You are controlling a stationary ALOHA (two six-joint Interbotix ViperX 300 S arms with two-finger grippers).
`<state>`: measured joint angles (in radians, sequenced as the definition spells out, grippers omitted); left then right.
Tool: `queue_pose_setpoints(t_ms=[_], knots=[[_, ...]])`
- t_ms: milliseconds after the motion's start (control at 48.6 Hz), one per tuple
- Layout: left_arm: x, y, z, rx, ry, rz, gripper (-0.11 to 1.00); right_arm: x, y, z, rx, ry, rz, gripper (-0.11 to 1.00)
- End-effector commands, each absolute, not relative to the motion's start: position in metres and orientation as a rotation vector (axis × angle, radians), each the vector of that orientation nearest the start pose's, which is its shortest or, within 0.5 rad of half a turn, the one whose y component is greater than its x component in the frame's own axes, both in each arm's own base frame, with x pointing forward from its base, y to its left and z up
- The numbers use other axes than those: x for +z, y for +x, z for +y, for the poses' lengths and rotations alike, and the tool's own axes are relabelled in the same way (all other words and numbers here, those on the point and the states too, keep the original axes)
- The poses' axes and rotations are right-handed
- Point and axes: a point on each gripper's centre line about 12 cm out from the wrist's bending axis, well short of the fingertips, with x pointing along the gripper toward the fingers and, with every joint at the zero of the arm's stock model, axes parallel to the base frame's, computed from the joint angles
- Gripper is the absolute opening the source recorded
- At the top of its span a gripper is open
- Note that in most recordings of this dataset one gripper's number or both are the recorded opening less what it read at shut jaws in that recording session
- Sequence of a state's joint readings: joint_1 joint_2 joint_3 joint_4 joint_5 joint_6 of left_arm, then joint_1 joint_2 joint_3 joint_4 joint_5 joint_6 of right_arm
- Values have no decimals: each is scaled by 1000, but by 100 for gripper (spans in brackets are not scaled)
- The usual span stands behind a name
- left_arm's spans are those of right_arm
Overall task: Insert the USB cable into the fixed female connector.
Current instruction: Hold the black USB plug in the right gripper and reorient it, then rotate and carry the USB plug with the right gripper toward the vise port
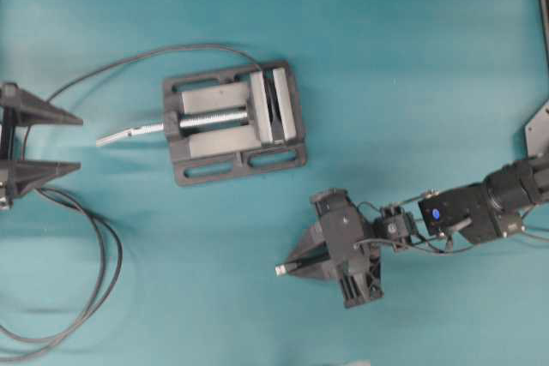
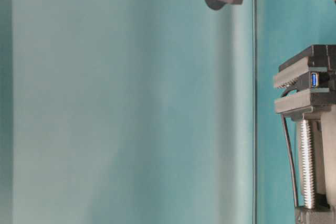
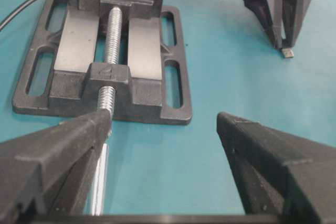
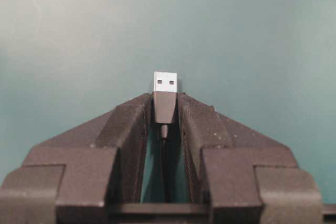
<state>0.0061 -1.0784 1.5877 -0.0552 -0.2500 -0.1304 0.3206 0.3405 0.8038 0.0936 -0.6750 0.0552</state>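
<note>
My right gripper (image 1: 287, 268) is shut on the USB cable's dark plug (image 4: 165, 107). The plug's silver tip (image 4: 165, 81) sticks out past the fingertips and points left in the overhead view, as a small bright tip (image 1: 280, 270) below and to the right of the vise. The fixed female connector (image 2: 314, 80) shows its blue opening, clamped between the vise jaws. My left gripper (image 1: 80, 141) stands open at the left edge with nothing between its fingers (image 3: 79, 135), just beyond the end of the vise's screw handle. From the left wrist, the right gripper (image 3: 283, 45) appears at the upper right.
The grey metal vise (image 1: 193, 165) sits mid-table, its silver screw handle (image 1: 129, 133) pointing toward my left gripper. A long black cable (image 1: 103, 272) loops at the lower left and arcs over to the vise's top. Bare teal table lies between the vise and my right gripper.
</note>
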Motion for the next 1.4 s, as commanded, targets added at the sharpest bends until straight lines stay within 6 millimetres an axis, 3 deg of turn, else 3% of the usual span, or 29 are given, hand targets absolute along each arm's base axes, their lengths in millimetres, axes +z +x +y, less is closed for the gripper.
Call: queue_pose_setpoints(t_ms=[0, 391, 823, 1379], knots=[[149, 142, 3, 44, -173, 245, 100, 78, 372, 116, 208, 56, 433, 21], [149, 142, 3, 44, -175, 243, 100, 84, 371, 104, -45, 53, 363, 21], [149, 142, 3, 44, -175, 243, 100, 79, 370, 123, -420, 93, 316, 21], [149, 142, 3, 44, -175, 245, 100, 85, 388, 124, -881, 70, 215, 21]])
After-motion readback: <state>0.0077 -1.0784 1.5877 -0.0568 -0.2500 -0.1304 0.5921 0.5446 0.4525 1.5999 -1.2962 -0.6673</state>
